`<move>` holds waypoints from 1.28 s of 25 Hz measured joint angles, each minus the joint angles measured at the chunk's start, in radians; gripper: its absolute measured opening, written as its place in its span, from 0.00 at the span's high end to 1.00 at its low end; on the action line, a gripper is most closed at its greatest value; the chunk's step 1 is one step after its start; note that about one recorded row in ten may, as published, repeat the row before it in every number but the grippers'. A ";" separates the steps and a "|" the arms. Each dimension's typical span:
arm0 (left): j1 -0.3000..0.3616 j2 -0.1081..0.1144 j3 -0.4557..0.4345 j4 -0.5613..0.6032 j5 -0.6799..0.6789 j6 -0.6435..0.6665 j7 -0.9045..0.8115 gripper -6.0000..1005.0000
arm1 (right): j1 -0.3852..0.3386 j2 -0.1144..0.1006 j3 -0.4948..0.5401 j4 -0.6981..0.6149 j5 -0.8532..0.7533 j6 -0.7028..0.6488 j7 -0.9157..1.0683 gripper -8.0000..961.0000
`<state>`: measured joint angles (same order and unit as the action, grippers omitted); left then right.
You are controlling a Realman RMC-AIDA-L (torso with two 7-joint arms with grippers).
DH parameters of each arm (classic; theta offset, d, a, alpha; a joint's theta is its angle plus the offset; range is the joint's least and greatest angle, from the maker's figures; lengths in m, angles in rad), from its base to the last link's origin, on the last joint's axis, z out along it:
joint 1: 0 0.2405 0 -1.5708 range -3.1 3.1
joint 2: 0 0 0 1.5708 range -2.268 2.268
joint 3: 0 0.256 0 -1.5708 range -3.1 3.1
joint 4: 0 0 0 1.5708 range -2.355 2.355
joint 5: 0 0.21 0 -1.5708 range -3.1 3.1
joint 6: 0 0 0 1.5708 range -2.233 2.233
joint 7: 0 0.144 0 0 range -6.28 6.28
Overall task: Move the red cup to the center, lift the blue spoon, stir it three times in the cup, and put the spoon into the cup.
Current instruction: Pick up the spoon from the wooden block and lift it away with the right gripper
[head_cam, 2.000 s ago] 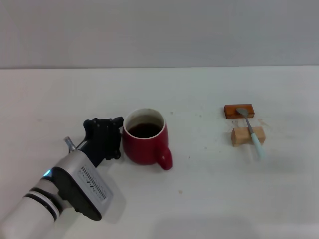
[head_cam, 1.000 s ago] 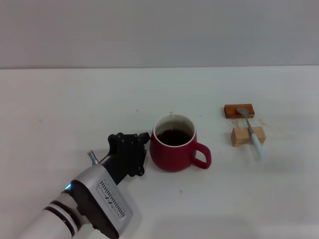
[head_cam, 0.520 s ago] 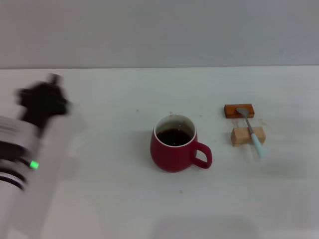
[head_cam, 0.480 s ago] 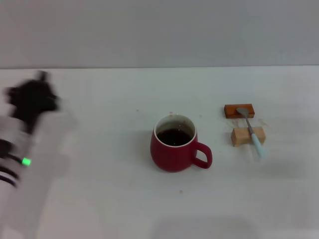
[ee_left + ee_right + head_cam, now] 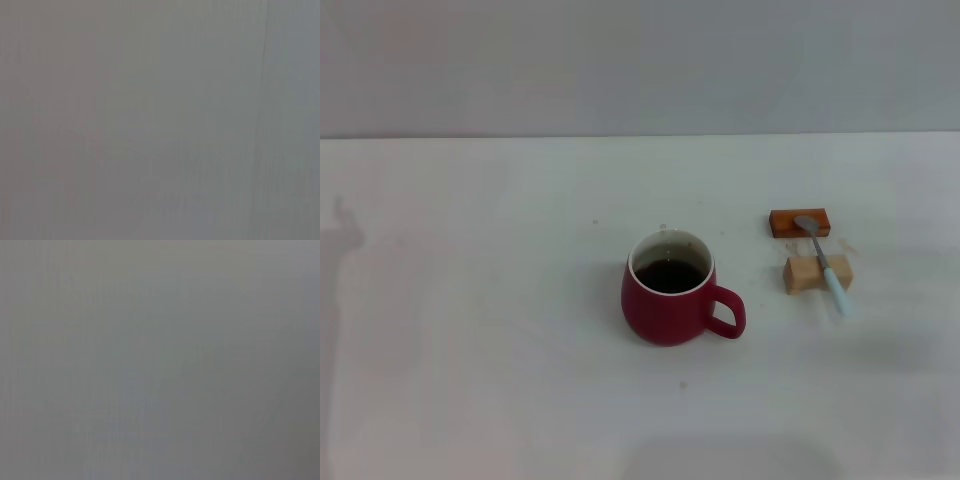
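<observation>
The red cup (image 5: 672, 298) stands upright near the middle of the white table (image 5: 470, 300), its handle pointing right and dark liquid inside. The blue spoon (image 5: 823, 264) lies to its right across two small wooden blocks, its silver bowl on the far reddish-brown block (image 5: 799, 222) and its pale blue handle over the near light block (image 5: 817, 273). Neither gripper shows in the head view. Both wrist views show only a plain grey surface.
The table's far edge meets a grey wall (image 5: 640, 65). A faint shadow falls on the table at the far left edge.
The left gripper pushed the cup rightwards to the middle, its handle turning to the right. Then the left arm drew back to the left and left the view. The spoon has not moved.
</observation>
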<state>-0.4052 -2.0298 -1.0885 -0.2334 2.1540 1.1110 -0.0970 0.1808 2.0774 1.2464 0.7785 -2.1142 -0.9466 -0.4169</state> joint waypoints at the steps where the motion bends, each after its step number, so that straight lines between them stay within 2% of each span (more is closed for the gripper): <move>1: 0.000 0.000 0.000 0.000 0.000 0.000 0.000 0.89 | 0.000 0.000 0.000 0.000 0.000 0.000 0.000 0.37; 4: 0.003 -0.003 -0.003 0.000 -0.001 -0.002 -0.002 0.86 | 0.000 0.001 -0.008 0.000 0.000 0.000 0.000 0.37; 10: 0.008 -0.009 -0.012 0.001 0.000 -0.003 -0.025 0.63 | 0.000 0.001 -0.012 0.000 0.002 -0.003 0.000 0.37; 14: 0.008 -0.009 -0.012 0.002 0.000 -0.005 -0.031 0.39 | -0.003 0.001 -0.012 0.000 0.001 -0.001 0.000 0.37; 20: 0.008 -0.012 -0.013 0.002 -0.003 -0.004 -0.032 0.19 | -0.017 0.001 -0.014 0.012 0.000 0.002 -0.002 0.37; 27: 0.004 -0.012 -0.014 0.002 -0.004 -0.001 -0.031 0.14 | -0.069 0.002 -0.064 0.070 0.002 0.001 -0.011 0.37; 30: -0.002 -0.015 -0.014 0.002 -0.004 -0.006 -0.024 0.14 | -0.146 0.008 -0.159 0.175 0.046 -0.015 -0.103 0.38; 31: -0.002 -0.015 -0.014 0.002 -0.004 -0.006 -0.024 0.14 | -0.146 0.008 -0.159 0.175 0.046 -0.015 -0.103 0.38; 32: -0.003 -0.016 -0.014 0.002 -0.003 -0.006 -0.023 0.14 | -0.170 0.006 -0.220 0.215 0.091 -0.038 -0.135 0.38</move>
<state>-0.4081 -2.0456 -1.1030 -0.2317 2.1513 1.1046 -0.1195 0.0103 2.0836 1.0269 0.9931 -2.0234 -0.9842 -0.5515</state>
